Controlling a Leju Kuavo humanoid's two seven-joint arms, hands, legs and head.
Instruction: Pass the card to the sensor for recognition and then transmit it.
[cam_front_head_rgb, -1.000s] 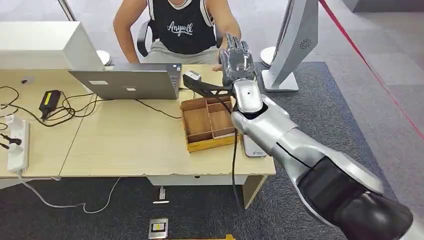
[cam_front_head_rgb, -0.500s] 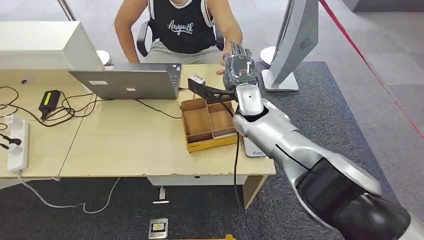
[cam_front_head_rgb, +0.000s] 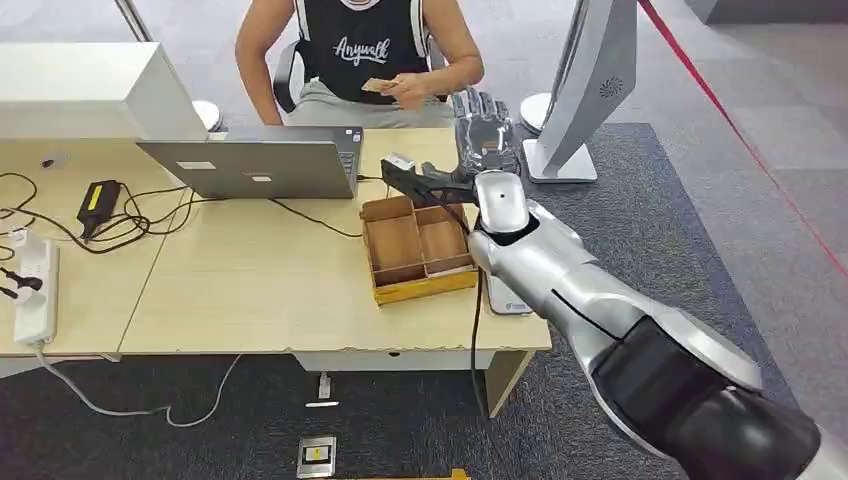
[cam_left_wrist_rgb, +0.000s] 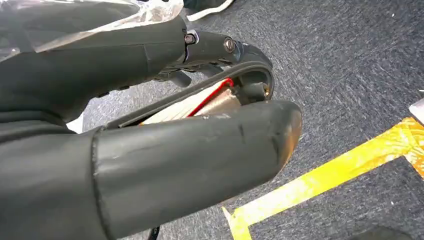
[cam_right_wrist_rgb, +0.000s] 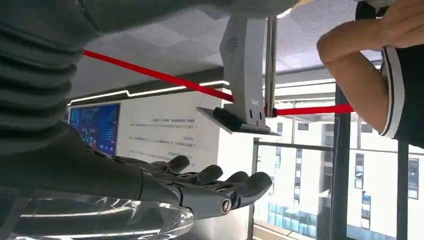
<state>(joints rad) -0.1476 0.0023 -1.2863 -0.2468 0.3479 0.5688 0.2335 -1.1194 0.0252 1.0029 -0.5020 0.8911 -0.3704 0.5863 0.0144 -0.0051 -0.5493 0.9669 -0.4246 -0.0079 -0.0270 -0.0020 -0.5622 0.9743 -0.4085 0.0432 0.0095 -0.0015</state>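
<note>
Nearest, the right arm (cam_front_head_rgb: 600, 310) rises from the lower right across the right end of the desk (cam_front_head_rgb: 250, 290). Under it, at the desk's right edge, lies a white device (cam_front_head_rgb: 508, 297), just right of a wooden tray (cam_front_head_rgb: 415, 285) with compartments. A dark bracket with a small light module (cam_front_head_rgb: 398, 162) at its tip juts left from the wrist, over the tray's far edge.

Beyond the tray, the right hand (cam_front_head_rgb: 487, 135) is raised above the far right corner of the desk, fingers extended side by side and pointing away toward the seated person. It holds nothing and touches nothing; the right wrist view shows the fingers (cam_right_wrist_rgb: 215, 182) straight and slightly apart, with a white stand (cam_right_wrist_rgb: 245, 75) beyond them.

Farther on, the card (cam_front_head_rgb: 376, 85) is in the person's hands (cam_front_head_rgb: 405, 90), in front of the chest, well apart from the robot hand. It is small and tan, its long axis running roughly left to right, tilted a little; which face is up cannot be told.

Separately, the left hand (cam_left_wrist_rgb: 150, 150) hangs over grey carpet (cam_left_wrist_rgb: 350, 75) and a yellow tape line (cam_left_wrist_rgb: 325, 180). Its thumb and fingers lie curled close together; whether they grip anything cannot be told.

To the left on the desk stand an open laptop (cam_front_head_rgb: 255, 165), cables, a black adapter (cam_front_head_rgb: 98, 200) and a power strip (cam_front_head_rgb: 33, 285).
</note>
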